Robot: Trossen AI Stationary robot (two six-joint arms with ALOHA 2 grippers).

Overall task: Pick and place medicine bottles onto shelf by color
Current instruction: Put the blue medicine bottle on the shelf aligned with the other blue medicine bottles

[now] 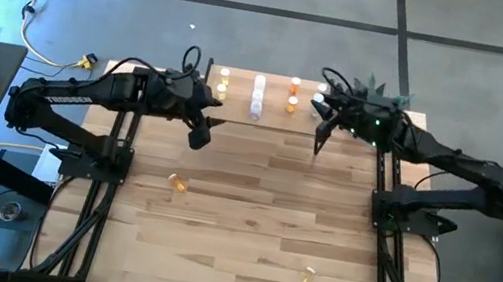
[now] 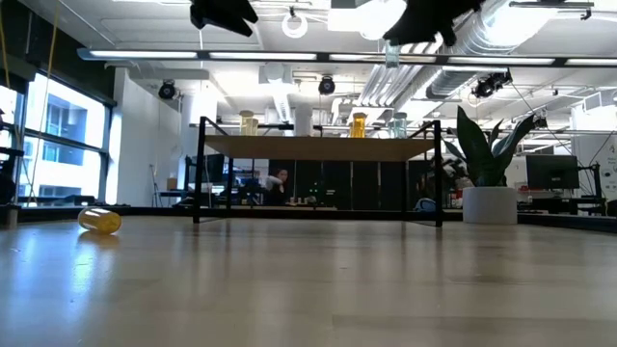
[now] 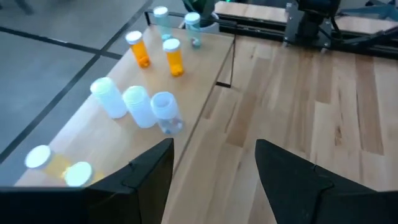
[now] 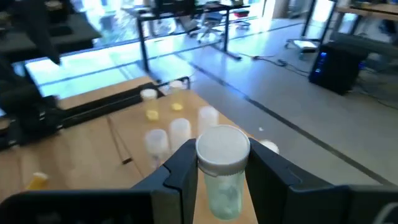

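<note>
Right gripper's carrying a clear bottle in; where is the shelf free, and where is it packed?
The right gripper holds the clear bottle. The shelf is crowded with bottle rows along its far side; its near edge strip is bare, beside the orange bottles.

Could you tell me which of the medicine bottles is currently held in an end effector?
The pale clear white-capped bottle, clamped in the right end effector; the others stand or lie free.

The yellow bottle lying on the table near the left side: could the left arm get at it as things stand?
Probably yes. The left gripper hangs open and empty by the shelf, and the yellow bottle lies alone on bare table just nearer the front, nothing between them.
</note>
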